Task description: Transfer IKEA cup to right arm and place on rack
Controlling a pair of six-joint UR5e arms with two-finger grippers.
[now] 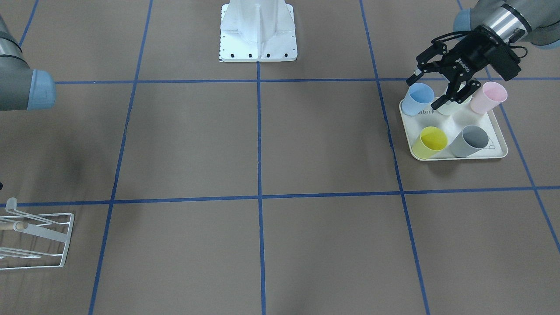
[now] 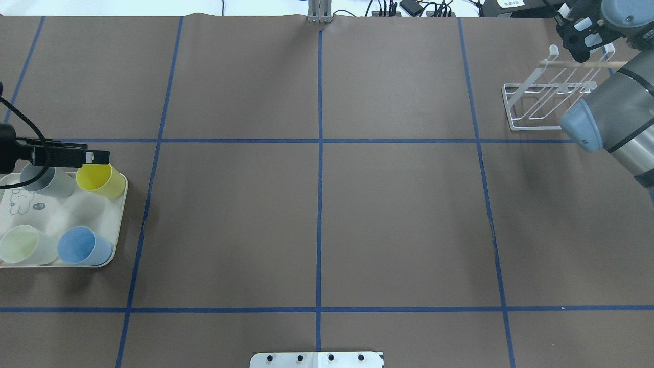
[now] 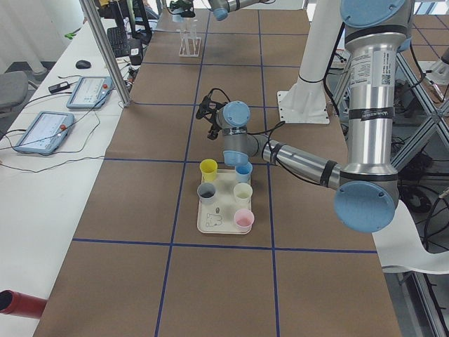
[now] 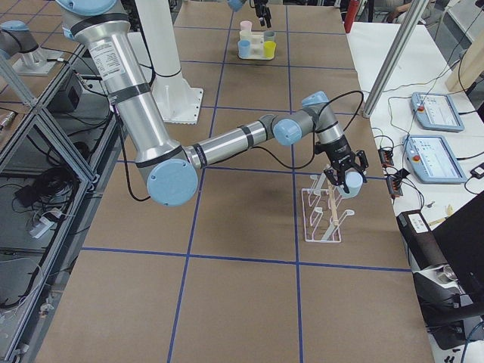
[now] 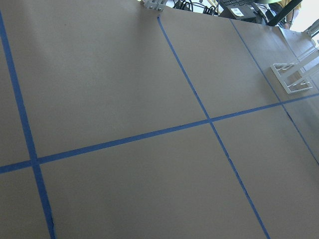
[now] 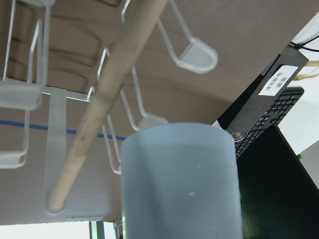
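Table taped in blue | right tool is gripping pale cup | rack is standing just below tool | risk: rim snagging dowel beside tool, tipping rack

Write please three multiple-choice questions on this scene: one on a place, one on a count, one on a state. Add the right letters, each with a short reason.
1. Over what does the left gripper hang?
A. the table's bare middle
B. the tray of cups
C. a keyboard

2. How many cups stand on the tray?
A. two
B. three
C. five

3. In what state is the right gripper?
A. shut on a pale blue cup
B. open and empty
C. shut on a wooden dowel

Answers:
1 B: the front-facing view shows it, jaws open, above the tray.
2 C: a blue cup, a white cup, a pink cup, a yellow cup and a grey cup stand there.
3 A: the exterior right view shows it gripping the cup above the rack.
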